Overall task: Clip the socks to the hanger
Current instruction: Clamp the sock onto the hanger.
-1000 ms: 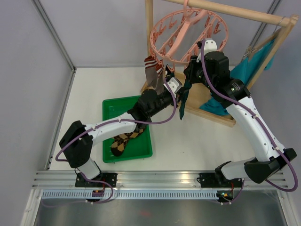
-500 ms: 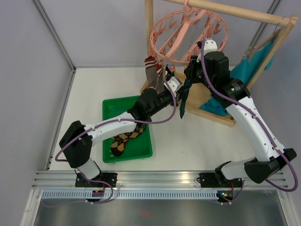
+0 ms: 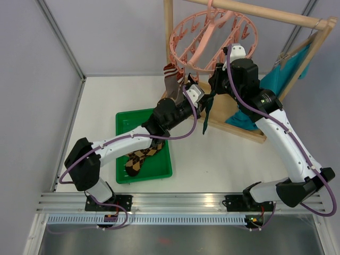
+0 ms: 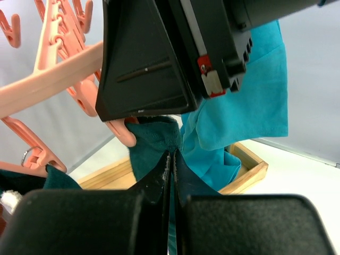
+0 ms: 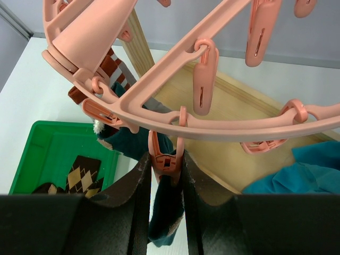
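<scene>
Dark teal sock (image 4: pixel 154 142) hangs under the near rim of the hanger (image 5: pixel 239 127), over the far right part of the table. Its top edge is right against a clip peg (image 5: pixel 162 153). Cannot tell if the fabric is actually inside the peg's mouth.

Left gripper (image 4: pixel 171 171) is pinched tight on the sock, just below the top edge. Right gripper (image 5: pixel 164 178) is clamped narrow on that same peg, squeezing it.

Grey-brown sock (image 3: pixel 172 82) is already clipped on the hanger's left side. Argyle sock (image 3: pixel 139 158) lies in the green tray (image 3: pixel 123 119), toward the table's near left.

Risks, as I judge them:
- If the right fingers let the peg go before the fabric is between its jaws, it shuts on nothing.
- If the left lets go too soon, the sock drops onto the wooden frame (image 3: pixel 169 32) base or the table.
- The hanger only hangs by its hook, so pushing the sock up could swing the ring and pull the peg out of the right fingers.
- A swing may also jostle the grey-brown sock.
- The peg may catch only a thin edge, and that could slip out under the sock's weight.
</scene>
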Robot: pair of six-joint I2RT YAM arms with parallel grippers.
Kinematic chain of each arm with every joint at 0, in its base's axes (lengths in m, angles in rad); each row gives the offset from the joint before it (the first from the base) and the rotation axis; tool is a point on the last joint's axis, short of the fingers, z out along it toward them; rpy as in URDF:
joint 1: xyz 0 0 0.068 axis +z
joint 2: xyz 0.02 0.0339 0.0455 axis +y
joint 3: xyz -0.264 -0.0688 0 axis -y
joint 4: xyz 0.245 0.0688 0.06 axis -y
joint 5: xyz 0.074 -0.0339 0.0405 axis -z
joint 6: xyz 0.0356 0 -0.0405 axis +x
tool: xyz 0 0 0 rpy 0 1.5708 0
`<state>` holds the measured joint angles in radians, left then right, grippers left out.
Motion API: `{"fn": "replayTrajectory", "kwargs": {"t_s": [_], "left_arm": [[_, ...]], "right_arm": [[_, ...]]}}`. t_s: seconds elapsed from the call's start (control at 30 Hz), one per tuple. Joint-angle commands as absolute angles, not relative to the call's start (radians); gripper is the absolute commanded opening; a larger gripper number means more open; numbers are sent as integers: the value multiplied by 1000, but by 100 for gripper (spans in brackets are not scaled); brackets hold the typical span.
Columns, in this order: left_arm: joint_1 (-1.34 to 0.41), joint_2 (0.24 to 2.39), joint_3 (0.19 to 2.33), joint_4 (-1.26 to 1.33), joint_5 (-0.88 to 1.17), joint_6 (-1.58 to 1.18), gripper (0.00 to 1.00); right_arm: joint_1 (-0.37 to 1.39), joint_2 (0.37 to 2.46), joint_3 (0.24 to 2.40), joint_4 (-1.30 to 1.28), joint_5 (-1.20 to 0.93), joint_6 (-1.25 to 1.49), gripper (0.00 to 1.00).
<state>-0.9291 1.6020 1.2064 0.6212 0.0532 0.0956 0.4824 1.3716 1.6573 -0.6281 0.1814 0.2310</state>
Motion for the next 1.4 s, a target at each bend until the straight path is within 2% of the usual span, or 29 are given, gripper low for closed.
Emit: {"fn": "replayTrajectory", "kwargs": {"t_s": [0.0, 0.33, 0.37, 0.43, 0.47, 0.53, 0.57, 0.67, 0.7, 0.83, 0.87, 0.9, 0.97, 1.1, 1.2, 1.27, 1.3, 1.37], "left_arm": [[-937, 1583, 1269, 620, 40, 127, 2], [-937, 1598, 1281, 612, 23, 123, 2], [-936, 1595, 1279, 609, 21, 124, 2], [-937, 1595, 1279, 603, 9, 123, 2], [-937, 1595, 1279, 598, 5, 121, 2], [-937, 1595, 1276, 597, -35, 114, 2], [-937, 1597, 1278, 591, -44, 109, 2], [-937, 1595, 1281, 578, -61, 101, 3], [-936, 1594, 1279, 577, -74, 95, 6], [-937, 1572, 1278, 552, -104, 74, 26], [-937, 1566, 1272, 548, -106, 74, 31], [-937, 1557, 1273, 532, -106, 71, 42], [-937, 1549, 1269, 514, -107, 69, 50], [-937, 1500, 1237, 474, -123, 26, 59], [-937, 1415, 1181, 445, -155, -21, 61], [-936, 1335, 1164, 349, -199, -47, 62], [-937, 1307, 1164, 298, -215, -75, 63], [-937, 1232, 1173, 136, -274, -98, 64]], "right_arm": [[486, 1347, 1649, -657, 181, 219, 0], [488, 1344, 1652, -663, 183, 215, 1], [486, 1344, 1651, -663, 186, 221, 10], [488, 1339, 1657, -667, 184, 221, 20], [486, 1339, 1660, -669, 183, 227, 34], [486, 1332, 1664, -670, 175, 230, 45], [486, 1328, 1669, -672, 172, 232, 55], [488, 1318, 1677, -676, 166, 233, 65], [486, 1315, 1678, -680, 163, 235, 66], [486, 1292, 1686, -686, 149, 241, 69], [488, 1286, 1686, -686, 144, 242, 70], [486, 1273, 1683, -686, 143, 244, 70], [486, 1263, 1677, -684, 143, 247, 72], [486, 1229, 1645, -683, 143, 247, 74], [486, 1194, 1611, -672, 153, 244, 80], [486, 1171, 1589, -667, 156, 245, 89], [488, 1148, 1562, -657, 156, 245, 98], [486, 1123, 1536, -649, 160, 248, 98]]}}
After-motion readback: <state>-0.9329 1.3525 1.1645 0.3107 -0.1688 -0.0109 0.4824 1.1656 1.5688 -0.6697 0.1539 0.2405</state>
